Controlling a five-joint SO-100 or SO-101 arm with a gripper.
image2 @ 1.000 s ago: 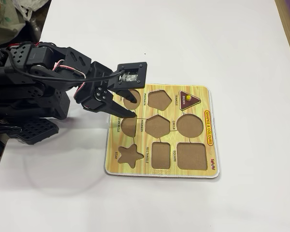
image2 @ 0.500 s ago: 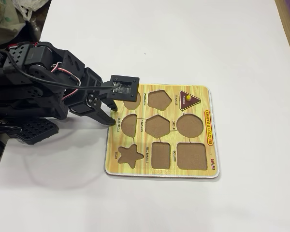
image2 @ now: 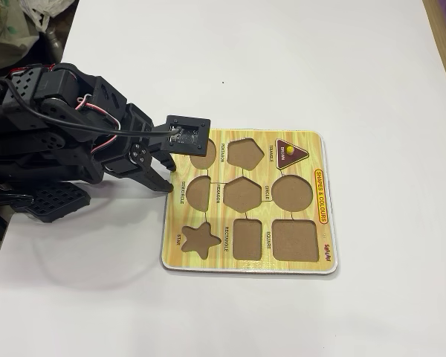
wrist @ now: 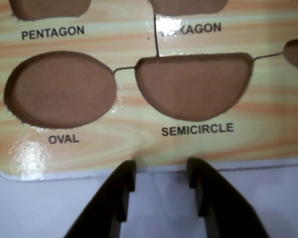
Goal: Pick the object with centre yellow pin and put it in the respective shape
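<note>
- While the fixed view takes in the whole puzzle board (image2: 321, 195) at centre frame, the wrist view shows only its edge strip, with the oval hollow (wrist: 62, 89) at left and the semicircle hollow (wrist: 193, 85) at centre.
- Only the fixed view shows the triangle piece (image2: 291, 152): it sits in the triangle recess at the board's upper right, well apart from the arm.
- All other recesses visible there (pentagon, hexagon, circle, star, rectangle, square) hold nothing.
- Gripper (wrist: 161, 173): in the wrist view the two black fingers (wrist: 120, 191) rise from the bottom edge, narrowly parted, with nothing between them, their tips over the white table (wrist: 30, 208) just beside the board's edge.
</note>
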